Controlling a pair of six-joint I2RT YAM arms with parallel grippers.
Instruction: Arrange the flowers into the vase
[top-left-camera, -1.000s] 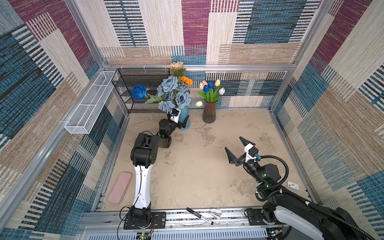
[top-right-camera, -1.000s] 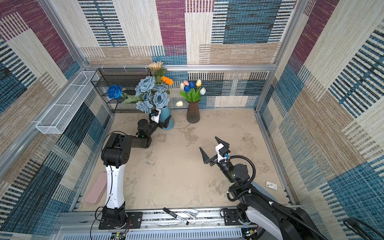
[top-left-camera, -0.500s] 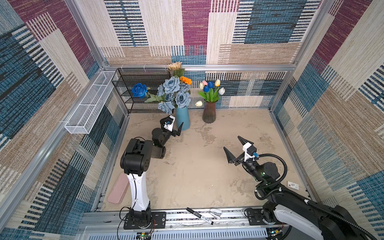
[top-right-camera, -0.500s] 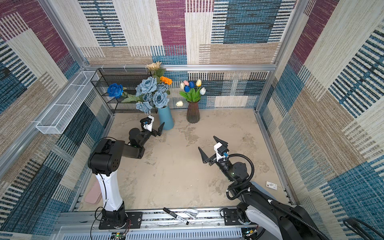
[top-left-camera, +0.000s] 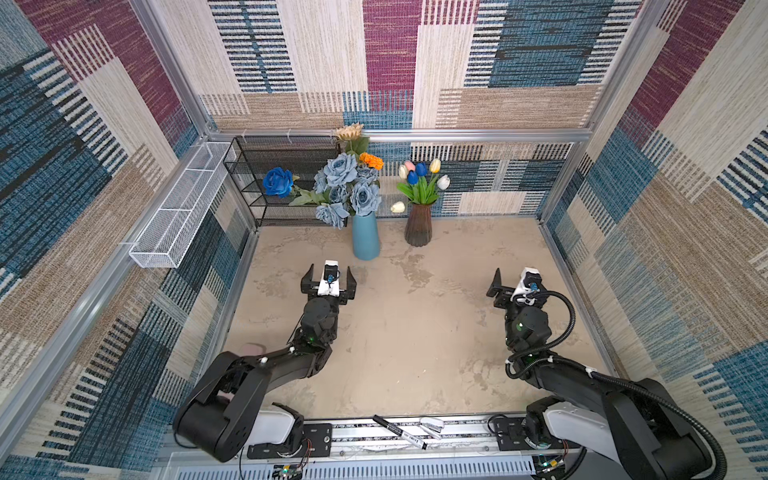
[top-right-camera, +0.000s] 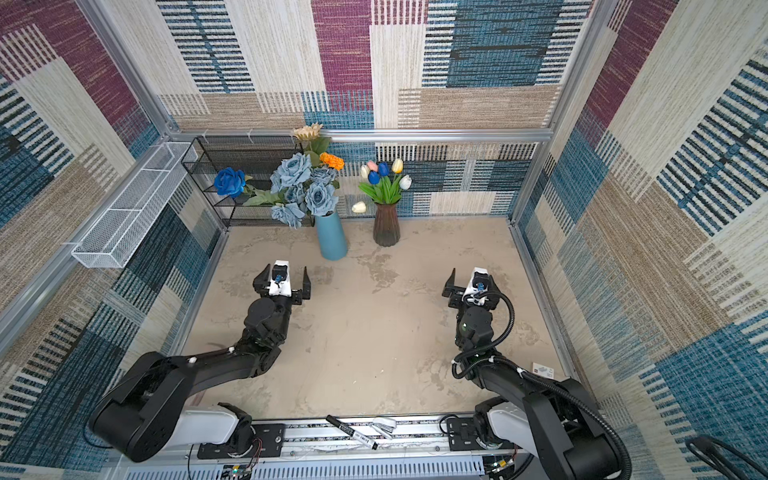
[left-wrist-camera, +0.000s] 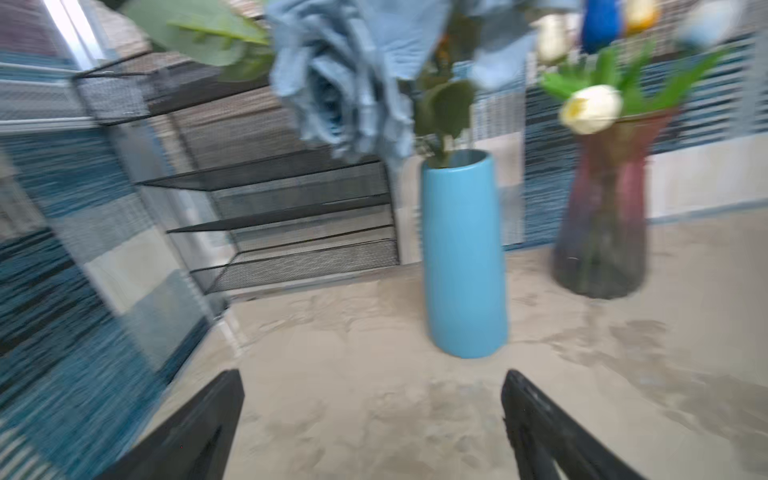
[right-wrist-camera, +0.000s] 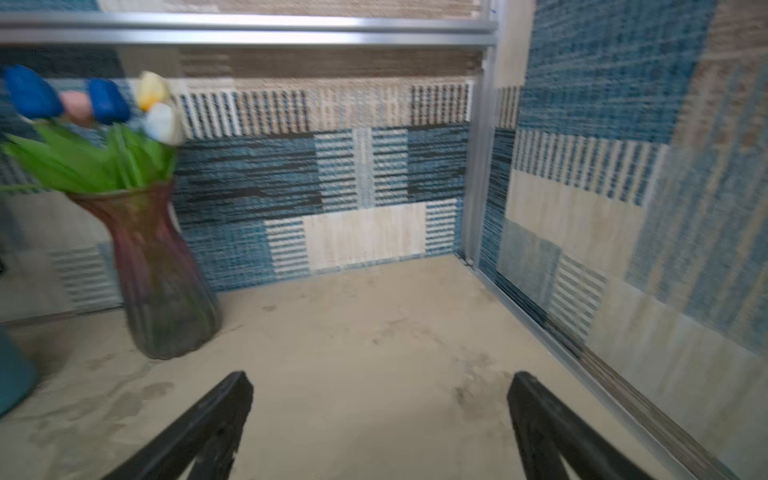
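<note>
The left gripper (top-left-camera: 329, 272) is held released near the blue vase (top-left-camera: 365, 237) (flowers (top-left-camera: 347, 183) stood in it); the right gripper (right-wrist-camera: 380, 382), likewise released, is seen empty on the right.

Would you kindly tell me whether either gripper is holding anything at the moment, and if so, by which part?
Nothing is held: the left gripper and the right gripper are both open and empty.

No text or label is legible anywhere.
</note>
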